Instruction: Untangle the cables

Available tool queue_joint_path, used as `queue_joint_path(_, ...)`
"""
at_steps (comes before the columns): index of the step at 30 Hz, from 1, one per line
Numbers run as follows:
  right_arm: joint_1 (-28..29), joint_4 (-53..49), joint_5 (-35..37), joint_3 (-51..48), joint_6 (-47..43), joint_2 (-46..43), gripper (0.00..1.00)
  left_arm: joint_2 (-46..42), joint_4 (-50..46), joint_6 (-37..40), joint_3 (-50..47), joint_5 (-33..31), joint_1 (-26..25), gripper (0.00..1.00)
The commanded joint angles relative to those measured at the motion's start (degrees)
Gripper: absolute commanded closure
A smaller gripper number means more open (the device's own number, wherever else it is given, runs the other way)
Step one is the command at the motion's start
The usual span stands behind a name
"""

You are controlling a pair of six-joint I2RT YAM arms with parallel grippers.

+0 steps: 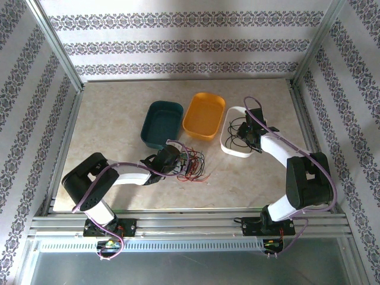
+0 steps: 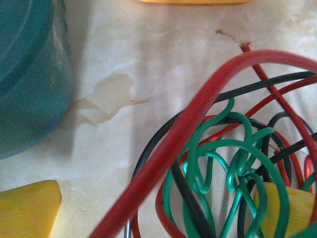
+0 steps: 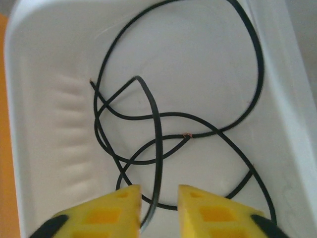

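Dropping step: by my reading, the white tray (image 1: 233, 152), at 3 o'clock from the table's middle, is receiving one black cable (image 3: 157, 129).
White tray contents: the black cable alone, lying in loose crossing loops on the floor.
Right gripper (image 3: 159, 194): low over the tray with its jaws parted. One strand runs through the gap and looks pinched by neither jaw.
Doing it well: open wider, then lift straight up so the strand slips free and no loop rides over the rim. Check that both bare ends lie inside.
Table (image 1: 119, 119): pale marbled top, with the arm bases at 6 o'clock.
Teal tray (image 1: 155, 127): at 11 o'clock from the tangle (image 1: 195, 166).
Orange tray (image 1: 205, 116): at 1 o'clock from the tangle, between the teal and white trays.
Tangle: red, green and black cables knotted together on the table. This looks like the work left.
Left gripper (image 2: 158, 206): jaws wide, one beside the tangle and the other in among its cables, gripping nothing.
In the way: a red loop (image 2: 198, 109) arches over the green coils (image 2: 233, 158) and black strands thread through both. A hasty pull would likely tighten the knot.
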Motion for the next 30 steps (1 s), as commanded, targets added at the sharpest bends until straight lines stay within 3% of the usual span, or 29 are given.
queue_joint_path(1,-0.2,-1.5,2.0,-0.8,0.7,-2.3,0.62,-2.5,-1.9,-0.1,-0.3,-0.9,0.7,0.01)
queue_joint_path(7,-0.1,-1.7,4.4,-1.0,0.4,-6.3,0.56,-4.7,-1.4,-1.0,0.2,-1.0,0.7,0.01)
queue_joint_path(13,1.9,-1.4,8.8,-1.7,-3.1,-11.5,0.55,-6.6,-0.7,-1.9,0.5,-1.7,0.6,0.01)
queue_joint_path(18,5.0,-1.2,7.9,-1.6,-8.7,-14.4,0.55,-7.5,-0.5,-2.6,0.6,-2.2,0.7,0.01)
queue_joint_path(20,7.2,-0.2,3.6,-1.9,-11.7,-15.0,0.55,-7.5,-0.5,-2.5,0.6,-2.1,0.7,0.01)
queue_joint_path(25,14.2,3.7,-18.3,-4.3,-20.1,-14.9,0.56,-6.7,-1.6,-1.8,1.1,-1.6,0.7,0.01)
queue_joint_path(30,19.0,1.7,-25.6,-4.6,-21.9,-10.7,0.58,-5.9,-2.3,-1.1,1.5,-0.8,0.7,0.0)
